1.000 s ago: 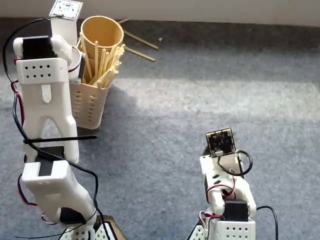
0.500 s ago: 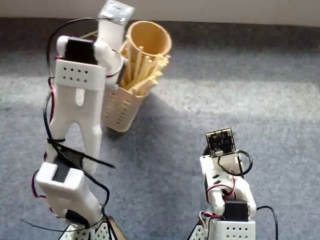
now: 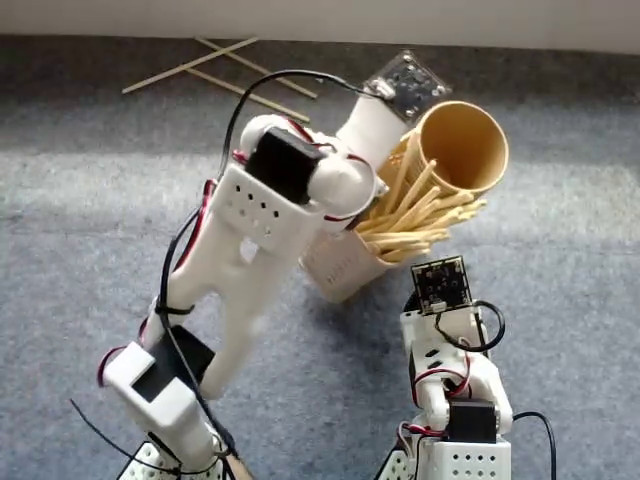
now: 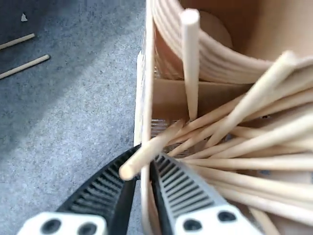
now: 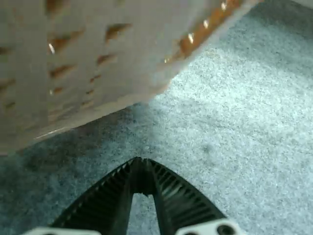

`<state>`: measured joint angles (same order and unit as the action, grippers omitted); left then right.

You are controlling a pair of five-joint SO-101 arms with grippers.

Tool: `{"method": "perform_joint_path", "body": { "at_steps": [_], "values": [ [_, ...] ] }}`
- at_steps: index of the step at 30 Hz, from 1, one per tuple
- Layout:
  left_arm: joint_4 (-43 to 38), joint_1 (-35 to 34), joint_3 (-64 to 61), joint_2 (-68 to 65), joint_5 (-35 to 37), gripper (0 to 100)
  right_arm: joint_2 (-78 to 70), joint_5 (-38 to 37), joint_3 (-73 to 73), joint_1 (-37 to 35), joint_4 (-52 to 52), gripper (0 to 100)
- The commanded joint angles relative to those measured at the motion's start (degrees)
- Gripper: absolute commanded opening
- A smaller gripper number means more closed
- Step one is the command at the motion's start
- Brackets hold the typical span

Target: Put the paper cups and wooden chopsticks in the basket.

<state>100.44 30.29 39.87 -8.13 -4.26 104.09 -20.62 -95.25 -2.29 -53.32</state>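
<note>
Here the left fingers (image 4: 105, 188) pinch the basket (image 3: 338, 268) rim, loose chopsticks (image 3: 190, 66) well apart.

Grey-blue carpet (image 3: 570, 210) with a short, nubby pile covers the whole surface. A pale strip (image 3: 300, 18) runs along the far edge at 12 o'clock, with a darker shadowed band just below it. Brighter light crosses the carpet from 9 to 3 o'clock

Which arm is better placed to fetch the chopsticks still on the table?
Probably left, once the left gripper releases the basket rim it clamps: the loose chopsticks lie on its side. The right gripper is shut, folded back, with the basket in its way.
</note>
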Motion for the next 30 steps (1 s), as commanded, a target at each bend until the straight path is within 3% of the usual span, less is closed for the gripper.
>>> {"method": "perform_joint_path", "body": {
  "at_steps": [1, 3, 11, 19, 24, 30],
  "values": [
    [-2.20, 0.57, 2.77, -1.27, 0.35, 0, 0.92, -0.70, -7.52, -0.31, 1.10, 1.6],
    [-2.64, 0.22, 2.77, -3.12, 0.35, 0, 0.92, -0.62, -7.43, 0.40, 1.10, 1.6],
    [-2.64, -1.98, 2.77, -7.87, 0.00, 0, 0.92, 6.86, 3.65, 15.52, -0.40, 1.6],
    [-0.44, -2.77, 3.03, -7.52, -2.55, 3, 0.92, 6.77, 17.54, 15.96, -13.23, 1.6],
    [-0.35, -6.64, 3.12, -6.11, -2.29, 19, 0.84, 3.52, 18.15, 15.96, -14.64, 1.6],
    [-0.70, -8.04, 3.12, 3.38, -2.64, 21, 0.84, 2.73, 17.01, 15.87, -14.29, 1.6]
  ]
}}
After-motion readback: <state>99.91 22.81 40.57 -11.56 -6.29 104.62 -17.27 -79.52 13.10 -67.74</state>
